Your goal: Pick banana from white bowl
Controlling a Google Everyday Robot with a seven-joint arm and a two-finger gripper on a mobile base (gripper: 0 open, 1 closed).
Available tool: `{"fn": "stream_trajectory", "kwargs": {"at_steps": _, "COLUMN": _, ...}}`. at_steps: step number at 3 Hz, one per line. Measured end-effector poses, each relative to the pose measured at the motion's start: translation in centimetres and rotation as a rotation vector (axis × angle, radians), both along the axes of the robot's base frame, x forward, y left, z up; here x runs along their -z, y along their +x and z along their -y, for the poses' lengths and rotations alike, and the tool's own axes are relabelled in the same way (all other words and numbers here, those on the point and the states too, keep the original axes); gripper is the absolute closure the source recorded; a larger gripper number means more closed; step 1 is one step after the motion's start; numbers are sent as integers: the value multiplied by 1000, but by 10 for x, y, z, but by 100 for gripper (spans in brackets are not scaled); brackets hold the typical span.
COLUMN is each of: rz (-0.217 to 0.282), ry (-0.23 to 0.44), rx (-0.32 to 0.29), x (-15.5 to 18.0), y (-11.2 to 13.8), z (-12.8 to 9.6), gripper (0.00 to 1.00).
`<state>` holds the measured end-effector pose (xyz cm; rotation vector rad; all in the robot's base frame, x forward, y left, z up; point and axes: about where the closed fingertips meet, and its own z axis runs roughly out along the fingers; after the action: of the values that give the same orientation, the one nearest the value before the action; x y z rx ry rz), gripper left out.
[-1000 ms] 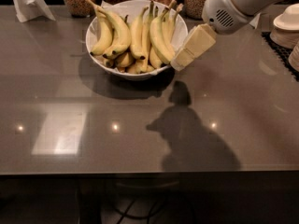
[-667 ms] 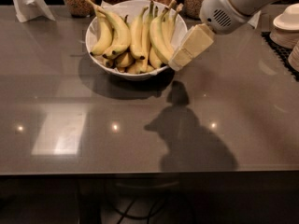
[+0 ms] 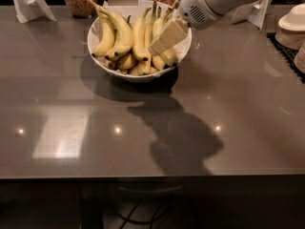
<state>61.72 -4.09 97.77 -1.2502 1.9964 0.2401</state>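
1. At the far middle of the glossy grey-brown worktop [image 3: 238,104], a wide, round white bowl [image 3: 97,52] holds a heap of bananas. The long, curved yellow banana [image 3: 141,37] stands on end inside it, leaning on its neighbours.
2. The robot's cream-coloured claw [image 3: 166,38] hangs tilted over the bowl's right side, its tip just beside that banana. Whether it is spread or pressed together cannot be told.
3. The fruit is tightly packed, so the claw may catch two at once, or slip off curved skin.
4. A push on the rim could shove the bowl — the worktop looks slick.
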Motion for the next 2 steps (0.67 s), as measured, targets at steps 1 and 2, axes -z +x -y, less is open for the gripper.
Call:
{"fn": "stream_trajectory", "kwargs": {"at_steps": 1, "rz": 0, "ry": 51, "rx": 20, "x": 5, "y": 16, "z": -16, "gripper": 22}}
{"fn": "stream_trajectory", "kwargs": {"at_steps": 2, "rz": -13, "ry": 78, "rx": 54, "x": 14, "y": 26, "z": -23, "gripper": 25}}
